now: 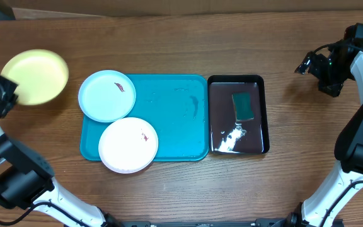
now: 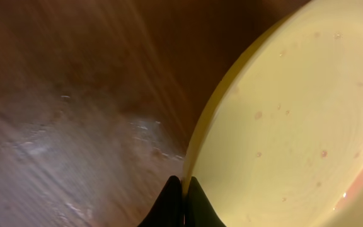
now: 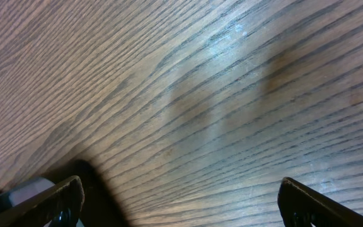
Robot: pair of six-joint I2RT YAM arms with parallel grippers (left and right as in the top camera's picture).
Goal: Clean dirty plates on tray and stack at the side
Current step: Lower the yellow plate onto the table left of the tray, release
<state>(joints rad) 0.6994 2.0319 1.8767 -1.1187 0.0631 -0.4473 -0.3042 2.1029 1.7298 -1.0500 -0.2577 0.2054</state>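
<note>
The yellow-green plate (image 1: 35, 76) is at the far left of the table, off the tray. My left gripper (image 1: 6, 93) is shut on its rim; in the left wrist view the two black fingertips (image 2: 183, 189) pinch the plate's edge (image 2: 282, 126). The light blue plate (image 1: 106, 95) with a small red smear rests on the teal tray's (image 1: 175, 120) top-left corner. The white plate (image 1: 128, 144), also smeared, overlaps the tray's front-left edge. My right gripper (image 1: 320, 66) is open and empty over bare wood at the far right; its fingers (image 3: 181, 202) are spread wide.
A glossy black tray (image 1: 222, 94) stands right of the teal tray, with a green sponge (image 1: 242, 106) and a white glare of light in it. The wooden tabletop (image 1: 181, 38) lies all around.
</note>
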